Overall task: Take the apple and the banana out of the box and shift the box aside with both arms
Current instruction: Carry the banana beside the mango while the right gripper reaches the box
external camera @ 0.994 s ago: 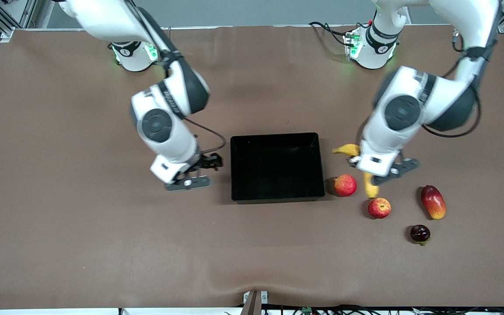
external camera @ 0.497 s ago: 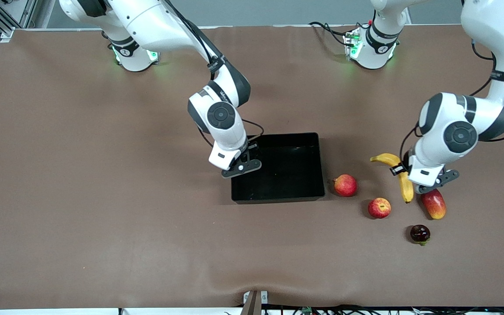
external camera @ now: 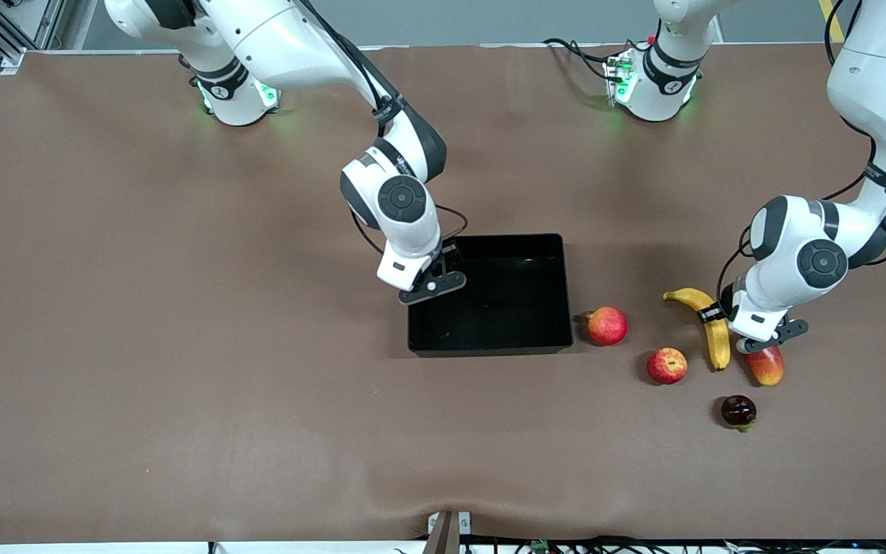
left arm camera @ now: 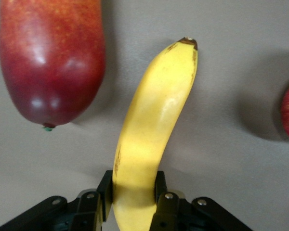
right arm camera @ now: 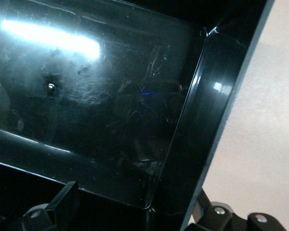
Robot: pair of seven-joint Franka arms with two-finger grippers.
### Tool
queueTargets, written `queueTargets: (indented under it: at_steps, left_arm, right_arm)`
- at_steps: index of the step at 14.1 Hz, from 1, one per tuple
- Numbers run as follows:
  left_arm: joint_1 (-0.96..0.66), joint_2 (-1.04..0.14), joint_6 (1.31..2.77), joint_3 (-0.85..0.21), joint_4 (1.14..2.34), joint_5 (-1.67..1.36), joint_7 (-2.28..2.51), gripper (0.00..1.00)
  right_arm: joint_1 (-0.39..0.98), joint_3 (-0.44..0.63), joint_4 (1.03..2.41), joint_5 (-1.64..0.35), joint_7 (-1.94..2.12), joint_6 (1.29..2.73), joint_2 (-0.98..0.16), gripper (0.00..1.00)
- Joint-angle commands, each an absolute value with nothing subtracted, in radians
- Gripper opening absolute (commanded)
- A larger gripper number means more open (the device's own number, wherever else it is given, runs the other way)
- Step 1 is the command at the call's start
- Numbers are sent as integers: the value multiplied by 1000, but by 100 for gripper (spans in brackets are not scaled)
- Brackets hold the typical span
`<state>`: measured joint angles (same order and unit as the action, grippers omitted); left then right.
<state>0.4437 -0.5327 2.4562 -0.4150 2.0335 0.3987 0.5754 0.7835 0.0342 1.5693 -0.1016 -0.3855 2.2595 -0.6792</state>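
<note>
The yellow banana (external camera: 708, 327) sits between the red apple (external camera: 667, 365) and the mango, with my left gripper (external camera: 726, 323) shut on its middle. In the left wrist view the black fingers (left arm camera: 104, 190) clamp the banana (left arm camera: 156, 110) from both sides; whether it touches the table I cannot tell. The black box (external camera: 489, 346) stands mid-table, with nothing in it. My right gripper (external camera: 431, 281) hangs open over the box wall at the right arm's end. In the right wrist view that gripper (right arm camera: 135, 202) straddles the box wall (right arm camera: 207, 120) near a corner.
A pinkish-red round fruit with a nub (external camera: 607, 325) lies beside the box. The red-yellow mango (external camera: 767, 365) lies close to the banana, partly under the left wrist. A dark round fruit (external camera: 738, 411) lies nearer the front camera than the mango.
The right arm swung from beside the box to over its wall. The left gripper carried the banana away from the box, toward the mango and the left arm's end.
</note>
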Motion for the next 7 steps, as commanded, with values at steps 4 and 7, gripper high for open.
queueTargets:
  at_steps: [4,7]
  left_arm:
    - [436,-506,2447,-425,1997,422,577,100]
    - [437,-428,2324,-474,1968,422,577,100]
  right_arm:
    - [788,70,1601,-95,-589,2257,-649,100]
    - [785,78,1601,-95,-606,2250,-647,67]
